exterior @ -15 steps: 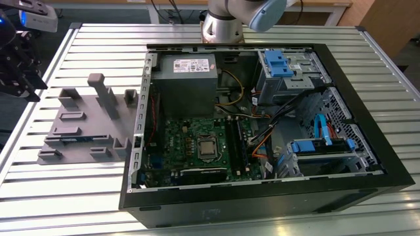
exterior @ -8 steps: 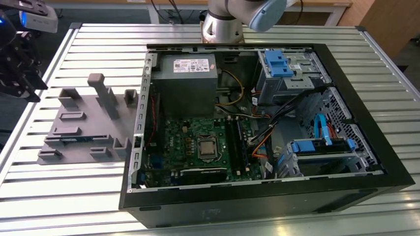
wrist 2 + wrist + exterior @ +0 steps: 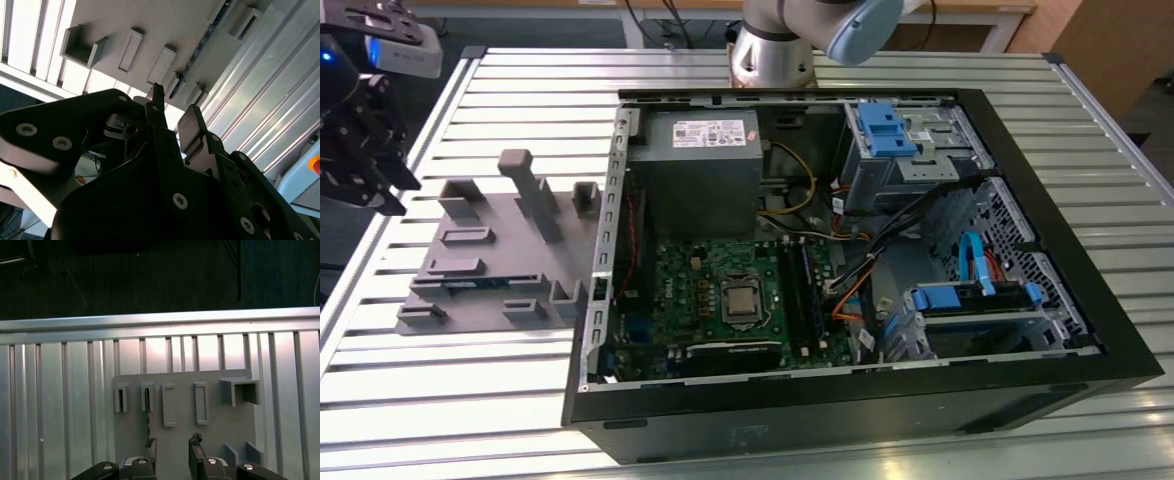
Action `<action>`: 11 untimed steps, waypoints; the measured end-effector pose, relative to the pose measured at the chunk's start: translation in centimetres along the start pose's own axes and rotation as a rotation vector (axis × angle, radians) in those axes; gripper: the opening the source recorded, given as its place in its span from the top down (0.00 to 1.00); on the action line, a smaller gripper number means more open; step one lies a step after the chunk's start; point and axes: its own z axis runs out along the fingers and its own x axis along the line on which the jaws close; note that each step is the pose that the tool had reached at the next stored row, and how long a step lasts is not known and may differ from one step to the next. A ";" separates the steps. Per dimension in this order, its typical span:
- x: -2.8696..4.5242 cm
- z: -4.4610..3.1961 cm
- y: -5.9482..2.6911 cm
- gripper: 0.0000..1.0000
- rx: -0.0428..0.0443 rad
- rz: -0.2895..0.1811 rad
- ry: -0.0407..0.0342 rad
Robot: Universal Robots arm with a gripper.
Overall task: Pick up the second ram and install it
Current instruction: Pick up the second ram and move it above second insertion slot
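Second ram [image 3: 480, 283], thin blue strip, standing edgewise

Counts, exterior view: 1 slatted metal table [image 3: 520, 80]. 1 robot arm [image 3: 781, 45]. 1 open PC case [image 3: 1067, 340]. Inside: 1 green motherboard [image 3: 700, 275], 1 CPU socket [image 3: 742, 300], 1 grey PSU [image 3: 700, 150], 2 bright-blue drive latches [image 3: 891, 128] (1 far, 1 near, both on the exterior view's right), 1 blue flat cable [image 3: 974, 262]. Other wires too tangled to count. 1 grey fixture plate [image 3: 480, 255]. In the first wrist view the plate has 4 narrow slot holders [image 3: 168, 405] in a row, 1 wider bracket [image 3: 240, 390], 2 small blocks [image 3: 231, 452]. 1 RAM stick [image 3: 147, 412]. 1 gripper [image 3: 172, 450] w/ 2 fingers [image 3: 196, 452].
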 end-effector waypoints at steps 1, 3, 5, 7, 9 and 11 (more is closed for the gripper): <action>0.03 0.14 -0.01 0.61 0.0000 0.000 0.0000; 0.10 0.45 -0.02 0.61 -0.0001 0.000 0.0000; 0.17 0.75 -0.03 0.61 0.0000 0.000 0.0000; 0.26 1.04 -0.04 0.61 0.0000 0.000 0.0000; 0.35 1.33 -0.05 0.61 0.0000 0.000 0.0000; 0.40 1.59 -0.06 0.61 -0.0001 0.000 0.0000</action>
